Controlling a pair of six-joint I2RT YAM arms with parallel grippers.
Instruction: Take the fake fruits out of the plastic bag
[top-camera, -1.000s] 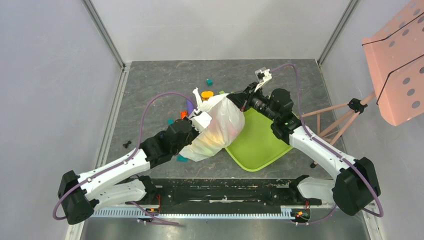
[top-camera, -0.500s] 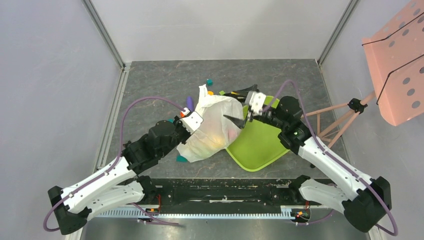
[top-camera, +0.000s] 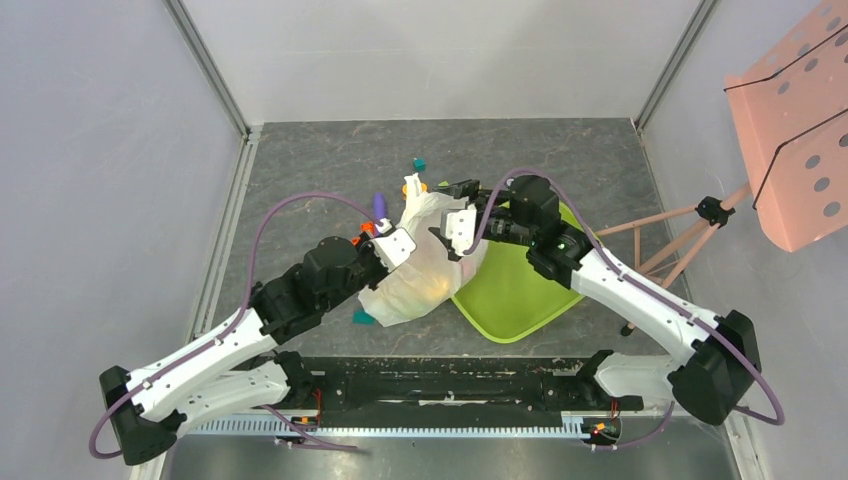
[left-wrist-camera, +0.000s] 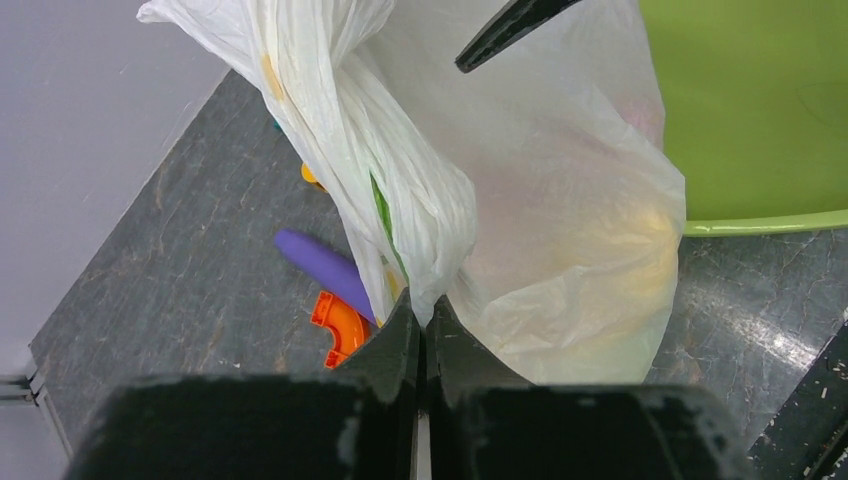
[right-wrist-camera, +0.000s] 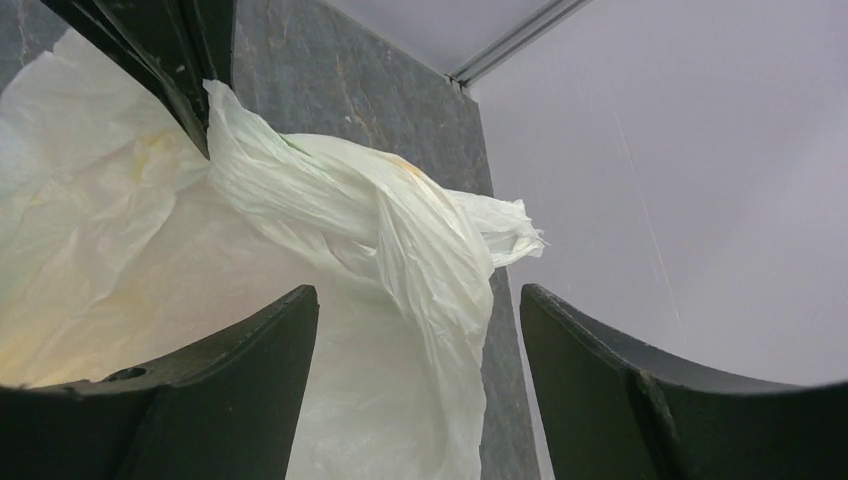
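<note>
Grey table (top-camera: 320, 160), pale walls (top-camera: 440, 50); left end effector (left-wrist-camera: 422, 306) pinches the plastic bag (left-wrist-camera: 560, 200), right end effector (right-wrist-camera: 418, 296) spread.

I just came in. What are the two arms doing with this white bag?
The left gripper is shut on a bunched fold of the plastic bag. The right gripper is open, its fingers either side of the bag's twisted top. A yellow glow through the plastic suggests the fake fruits are not yet taken out. The bag overlaps the edge of the green tray.
</note>
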